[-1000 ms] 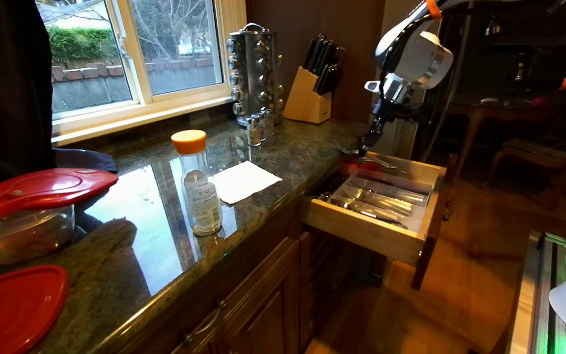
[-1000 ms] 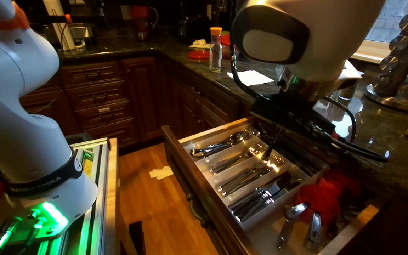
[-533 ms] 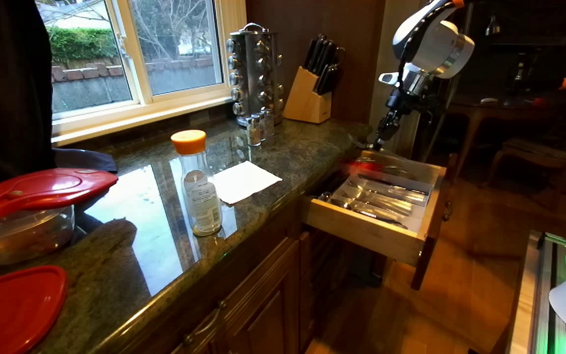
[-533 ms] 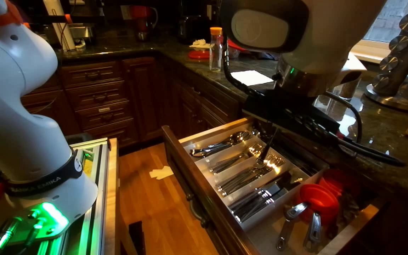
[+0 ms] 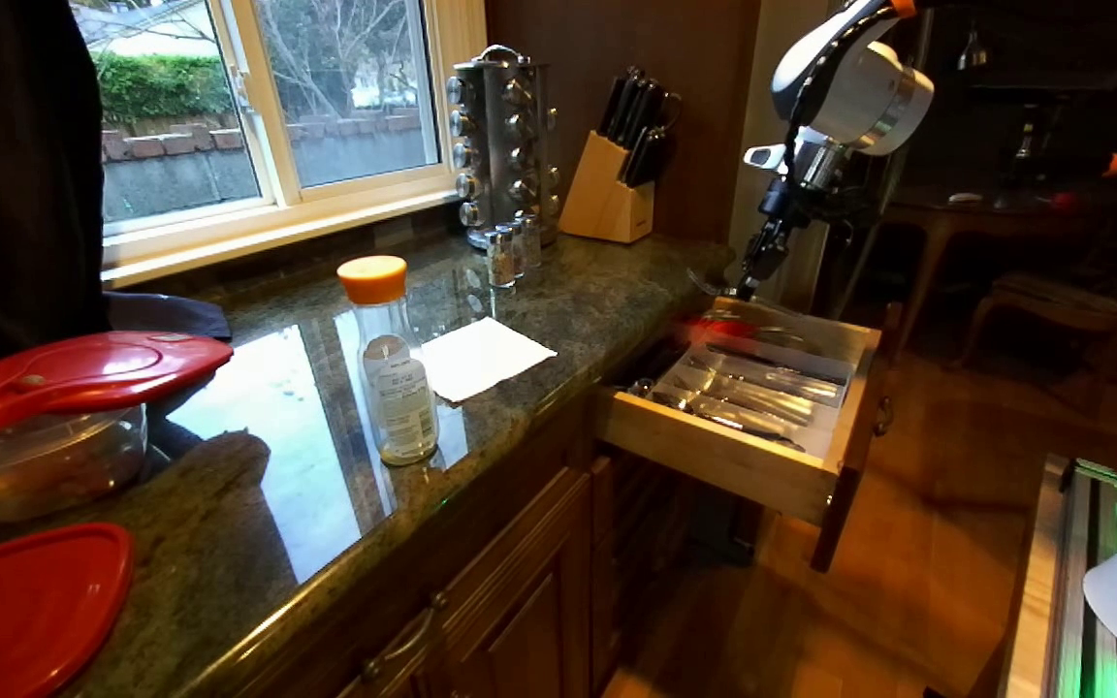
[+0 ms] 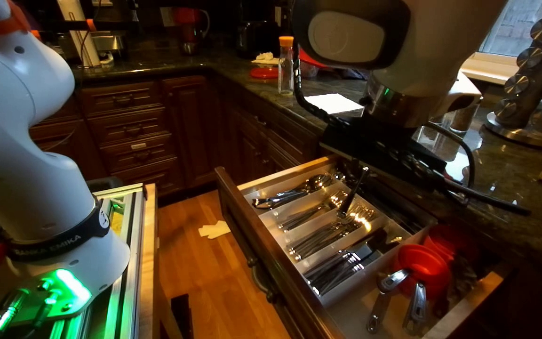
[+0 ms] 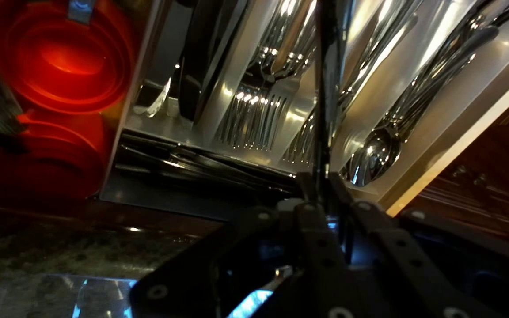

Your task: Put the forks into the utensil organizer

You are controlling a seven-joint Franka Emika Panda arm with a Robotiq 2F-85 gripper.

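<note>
The utensil organizer is a shallow pale tray with long narrow compartments, inside the pulled-out drawer. It also shows in an exterior view and the wrist view. Spoons, forks and knives lie in separate compartments. My gripper is shut on a shiny fork; its handle slants over the fork compartments. In an exterior view the gripper hangs above the drawer's back part, and the fork's tined head points toward the counter. How many forks are held cannot be told.
Red measuring cups lie in the drawer beside the organizer. The stone counter's edge runs along the drawer's back. On the counter stand a knife block, a metal spice rack, a bottle and white paper.
The gripper with the fork has moved right, away from the counter's back, in an exterior view, mostly before the last half second. Since then the fork's handle has only shifted slightly. The drawer stays still.
</note>
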